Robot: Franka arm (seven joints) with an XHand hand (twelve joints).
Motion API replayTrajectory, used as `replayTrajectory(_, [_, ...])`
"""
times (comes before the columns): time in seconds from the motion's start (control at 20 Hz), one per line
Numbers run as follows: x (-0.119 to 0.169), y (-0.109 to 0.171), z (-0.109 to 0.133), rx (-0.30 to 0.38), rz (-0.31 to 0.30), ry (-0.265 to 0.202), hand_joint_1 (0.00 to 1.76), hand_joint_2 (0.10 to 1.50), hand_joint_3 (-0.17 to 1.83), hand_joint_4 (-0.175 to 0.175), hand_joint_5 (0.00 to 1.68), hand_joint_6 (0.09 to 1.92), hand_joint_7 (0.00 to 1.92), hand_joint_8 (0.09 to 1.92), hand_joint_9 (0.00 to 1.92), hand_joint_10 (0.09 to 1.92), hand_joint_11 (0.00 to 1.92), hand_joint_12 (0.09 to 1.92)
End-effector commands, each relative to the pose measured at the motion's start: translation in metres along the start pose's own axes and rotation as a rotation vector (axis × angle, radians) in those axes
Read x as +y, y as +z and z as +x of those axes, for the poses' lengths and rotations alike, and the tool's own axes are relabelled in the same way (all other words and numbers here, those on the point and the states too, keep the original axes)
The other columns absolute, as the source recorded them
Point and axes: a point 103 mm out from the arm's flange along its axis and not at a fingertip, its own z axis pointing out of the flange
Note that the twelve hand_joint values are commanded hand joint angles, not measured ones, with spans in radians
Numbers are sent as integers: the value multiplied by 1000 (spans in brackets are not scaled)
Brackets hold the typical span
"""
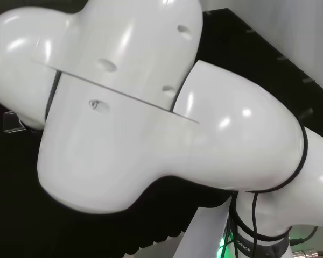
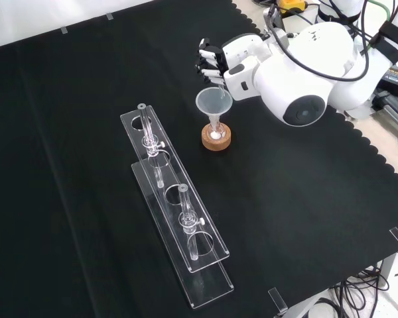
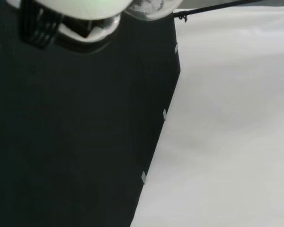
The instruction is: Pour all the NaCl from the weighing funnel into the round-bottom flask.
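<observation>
In the front view, a clear glass funnel (image 2: 213, 103) stands in the neck of a small round-bottom flask (image 2: 216, 132) that rests on a cork ring (image 2: 217, 139). White powder shows at the flask's bottom. The hand (image 2: 215, 61) hovers just behind and above the funnel's rim, fingers curled. In the wrist view, a clear glass piece with white specks, the weighing funnel (image 3: 149, 7), sits close against the blurred white hand (image 3: 75, 7). The front view does not let me make out the weighing funnel in the fingers.
A long clear acrylic rack (image 2: 176, 215) lies on the black cloth left of and nearer than the flask, with two upright glass pieces (image 2: 148, 136) (image 2: 184, 213) in its holes. The arm's big white link (image 2: 305, 73) stands right of the hand. The cloth's scalloped edge (image 2: 378, 159) runs at right.
</observation>
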Motion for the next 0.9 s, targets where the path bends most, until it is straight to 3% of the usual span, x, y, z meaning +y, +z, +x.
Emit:
replayTrajectory(0.05, [-3, -11, 2, -60, -15, 6, 1158, 630, 603, 175, 1451, 309, 884, 560, 1299, 87, 1087, 854])
replayTrajectory(0.5, [-4, -17, -3, -103, -21, 22, 1158, 629, 603, 175, 1451, 308, 881, 559, 1299, 87, 1086, 854])
replayTrajectory(0.9, [-4, -16, -3, -84, -18, 17, 1158, 629, 603, 175, 1451, 308, 881, 559, 1299, 87, 1087, 854])
